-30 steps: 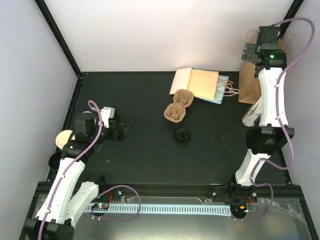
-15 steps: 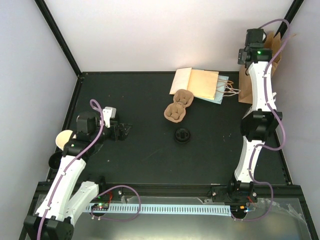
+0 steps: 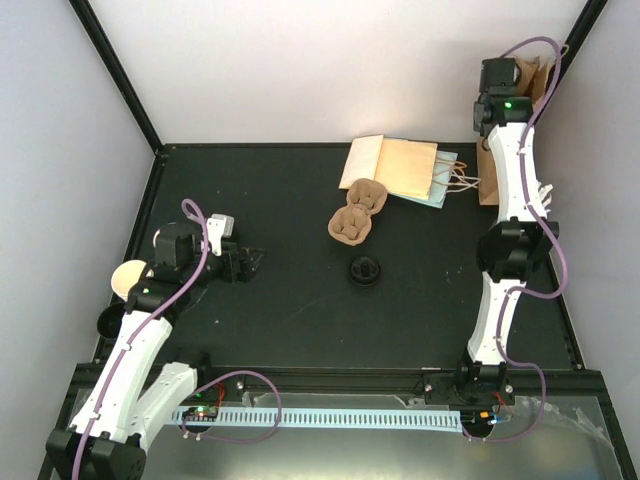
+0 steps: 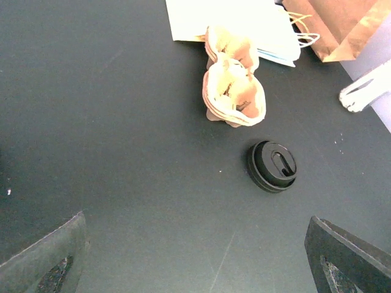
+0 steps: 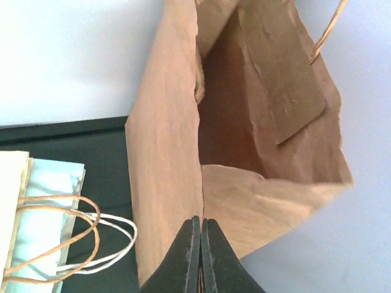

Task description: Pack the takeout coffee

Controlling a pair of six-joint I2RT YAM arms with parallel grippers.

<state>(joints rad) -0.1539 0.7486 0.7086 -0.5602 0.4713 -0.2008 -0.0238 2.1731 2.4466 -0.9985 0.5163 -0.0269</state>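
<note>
Step in hand, by my reading: readying the bag, not yet the cups. The right gripper (image 5: 200,227) sits at the mouth of the upright brown paper bag with twine handles (image 5: 256,122) in the far right corner. Its jaws are pressed together on the bag's near corner fold (the paper looks pinched between them, though the fingers hide the contact itself). The left gripper (image 4: 195,226) hangs low over the black table (image 3: 280,320) at the left, jaws spread wide, holding nothing. One cream-white paper cup with a round rim (image 3: 128,278) stands at the table's left edge, just beside the left arm and well apart from the bag. I cannot pick out a second cup with certainty. A brown moulded-pulp cup carrier (image 3: 357,212) lies mid-table, with a small black round lid (image 3: 364,270) near it. Next move, as I judge it: the right arm lifts the bag by its mouth and carries it out over mid-table while the left stays where it is.
</note>
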